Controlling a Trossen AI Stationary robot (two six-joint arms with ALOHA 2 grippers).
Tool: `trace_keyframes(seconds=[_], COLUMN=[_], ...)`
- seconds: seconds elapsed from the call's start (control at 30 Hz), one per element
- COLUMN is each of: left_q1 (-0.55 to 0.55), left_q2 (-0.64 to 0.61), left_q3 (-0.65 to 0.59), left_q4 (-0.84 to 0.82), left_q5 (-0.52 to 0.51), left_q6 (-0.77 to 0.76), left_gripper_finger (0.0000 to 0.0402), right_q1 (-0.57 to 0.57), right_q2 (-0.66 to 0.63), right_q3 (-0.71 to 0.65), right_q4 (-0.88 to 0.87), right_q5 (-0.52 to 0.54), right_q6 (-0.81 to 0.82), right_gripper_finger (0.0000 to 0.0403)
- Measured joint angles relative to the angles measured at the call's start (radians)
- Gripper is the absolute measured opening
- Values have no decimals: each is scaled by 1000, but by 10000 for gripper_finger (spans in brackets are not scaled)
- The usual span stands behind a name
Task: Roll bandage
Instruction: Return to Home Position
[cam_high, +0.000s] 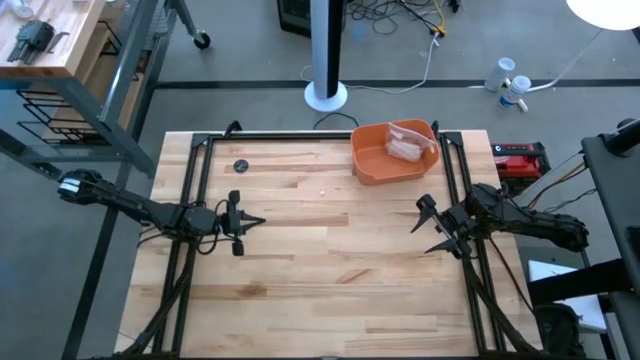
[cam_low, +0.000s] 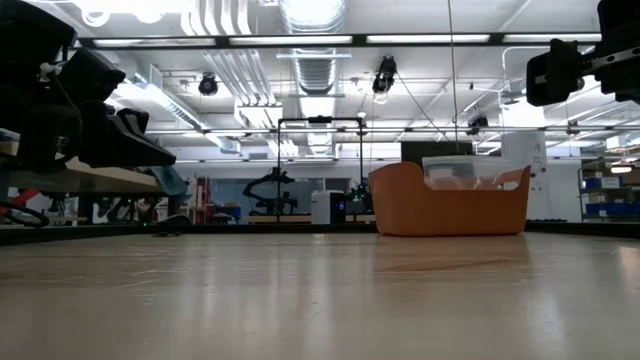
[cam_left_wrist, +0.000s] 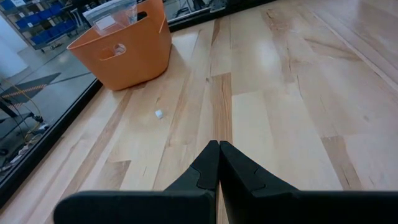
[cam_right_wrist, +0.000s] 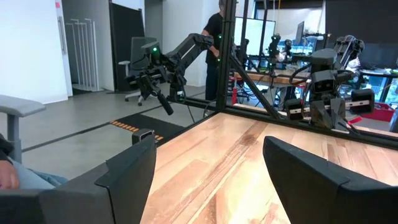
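An orange tub (cam_high: 392, 152) stands on the table near its far edge, right of the middle. It holds a crumpled clear wrapper with pale pinkish contents (cam_high: 408, 146). I cannot make out a loose bandage strip in any view. My left gripper (cam_high: 262, 221) is shut and empty, held above the table's left half, pointing right; its closed fingers show in the left wrist view (cam_left_wrist: 219, 146). My right gripper (cam_high: 423, 226) is open and empty, held above the table's right side, pointing left; it also shows in the right wrist view (cam_right_wrist: 208, 143).
A small dark disc (cam_high: 241, 166) lies at the far left of the table. A tiny white bit (cam_left_wrist: 158, 114) lies on the wood near the tub. Black frame rails (cam_high: 190, 200) run along the left, right and far sides. A person stands in the room beyond the table (cam_right_wrist: 219, 37).
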Motion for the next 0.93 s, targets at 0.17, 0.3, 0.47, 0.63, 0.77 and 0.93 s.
trace_keyframes(seconds=[0.17,0.3,0.47,0.63,0.77,0.93], left_q1=[0,0,0,0,0,0], left_q2=[0,0,0,0,0,0], left_q3=[0,0,0,0,0,0], left_q4=[0,0,0,0,0,0], left_q5=[0,0,0,0,0,0], left_q6=[0,0,0,0,0,0], left_gripper_finger=[0,0,0,0,0,0], right_q1=[0,0,0,0,0,0], right_q2=[0,0,0,0,0,0], right_q3=[0,0,0,0,0,0], right_q4=[0,0,0,0,0,0], right_q5=[0,0,0,0,0,0], right_q6=[0,0,0,0,0,0], right_gripper_finger=[280,281,291,300,306,308])
